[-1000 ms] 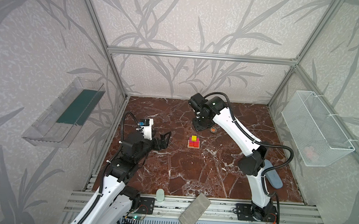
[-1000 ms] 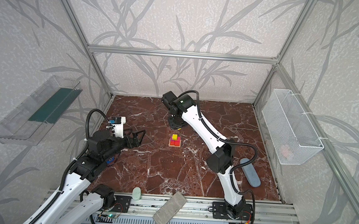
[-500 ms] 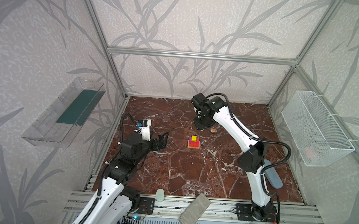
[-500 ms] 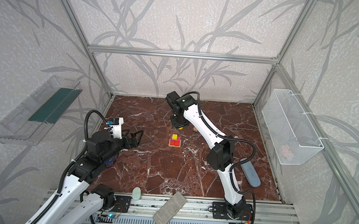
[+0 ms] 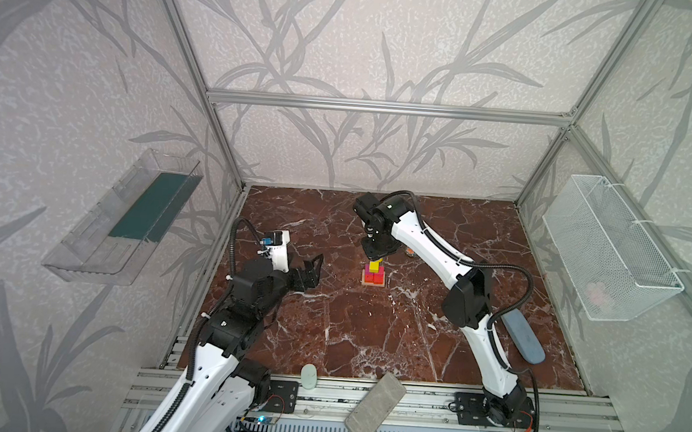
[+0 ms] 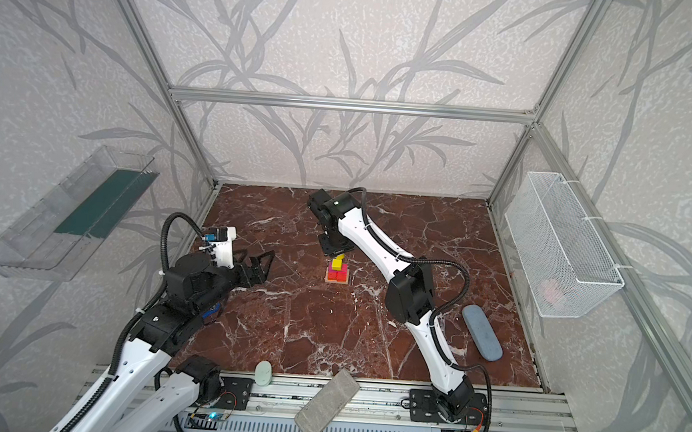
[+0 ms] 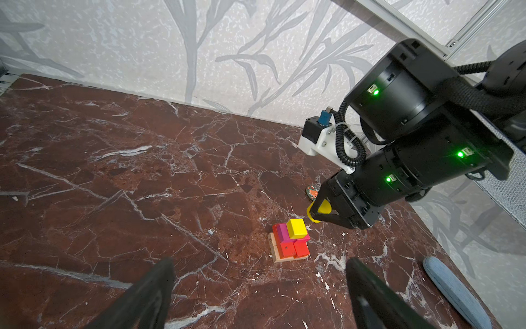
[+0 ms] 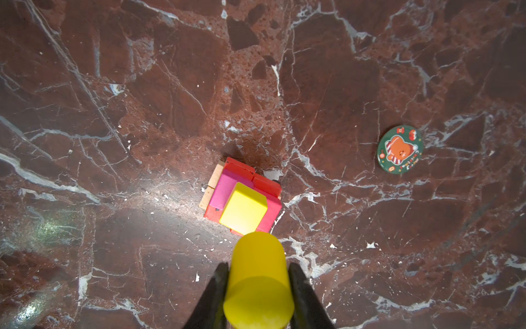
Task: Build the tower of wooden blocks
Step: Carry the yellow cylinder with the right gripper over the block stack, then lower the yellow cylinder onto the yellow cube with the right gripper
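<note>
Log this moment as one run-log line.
right gripper: shut on yellow cylinder, aloft near tower | tower top: yellow cube | left gripper: open, empty | placement: pending

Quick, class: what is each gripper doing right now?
Left gripper: open, holding nothing.
Right gripper: shut on the yellow cylinder.

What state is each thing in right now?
Left claw: open, empty.
Right claw: shut on yellow cylinder.
Yellow cylinder: held aloft, not yet on tower.
Tower: standing, yellow cube on top.
Badge: lying flat on table.
</note>
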{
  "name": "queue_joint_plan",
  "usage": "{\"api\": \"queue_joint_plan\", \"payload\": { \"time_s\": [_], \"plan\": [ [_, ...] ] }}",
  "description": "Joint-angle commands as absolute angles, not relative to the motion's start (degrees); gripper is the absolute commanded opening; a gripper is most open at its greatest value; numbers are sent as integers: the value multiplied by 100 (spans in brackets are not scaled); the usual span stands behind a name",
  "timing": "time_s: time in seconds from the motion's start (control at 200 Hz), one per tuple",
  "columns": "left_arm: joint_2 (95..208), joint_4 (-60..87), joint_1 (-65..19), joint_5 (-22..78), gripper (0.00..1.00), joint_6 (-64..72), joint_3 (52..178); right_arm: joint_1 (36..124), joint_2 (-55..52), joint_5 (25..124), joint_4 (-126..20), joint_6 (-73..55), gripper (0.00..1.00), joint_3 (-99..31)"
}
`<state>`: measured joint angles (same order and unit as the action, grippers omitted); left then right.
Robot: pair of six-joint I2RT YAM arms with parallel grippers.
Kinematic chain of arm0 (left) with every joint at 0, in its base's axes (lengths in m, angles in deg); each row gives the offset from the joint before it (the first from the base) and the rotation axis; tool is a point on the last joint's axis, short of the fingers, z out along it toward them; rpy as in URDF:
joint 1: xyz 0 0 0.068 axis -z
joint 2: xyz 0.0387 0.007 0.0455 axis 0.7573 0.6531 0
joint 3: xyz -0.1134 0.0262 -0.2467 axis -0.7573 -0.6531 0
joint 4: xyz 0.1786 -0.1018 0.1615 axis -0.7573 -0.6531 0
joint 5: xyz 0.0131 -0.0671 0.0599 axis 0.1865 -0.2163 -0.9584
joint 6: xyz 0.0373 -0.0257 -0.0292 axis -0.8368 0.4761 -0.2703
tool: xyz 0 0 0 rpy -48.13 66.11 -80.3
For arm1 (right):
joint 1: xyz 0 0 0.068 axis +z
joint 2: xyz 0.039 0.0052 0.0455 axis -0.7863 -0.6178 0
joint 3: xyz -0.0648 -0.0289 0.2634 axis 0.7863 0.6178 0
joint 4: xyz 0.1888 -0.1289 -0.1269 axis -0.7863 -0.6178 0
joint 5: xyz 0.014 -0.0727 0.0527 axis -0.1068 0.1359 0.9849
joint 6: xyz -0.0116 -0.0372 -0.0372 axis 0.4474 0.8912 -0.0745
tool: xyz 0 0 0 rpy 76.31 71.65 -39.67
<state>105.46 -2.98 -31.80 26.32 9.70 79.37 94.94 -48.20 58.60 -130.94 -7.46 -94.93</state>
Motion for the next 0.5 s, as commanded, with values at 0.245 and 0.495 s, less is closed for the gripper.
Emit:
{"api": "queue_joint_plan", "payload": {
  "time_s": [0.245, 0.495],
  "plan": [
    [10482, -352, -3200, 2558, 92, 851, 8062, 9583, -5071, 5986, -13068, -839, 0, -9678],
    [10482, -367, -3201, 2560, 92, 851, 8063, 9597, -5124, 6025, -12977, -865, 0, -9592]
  ]
}}
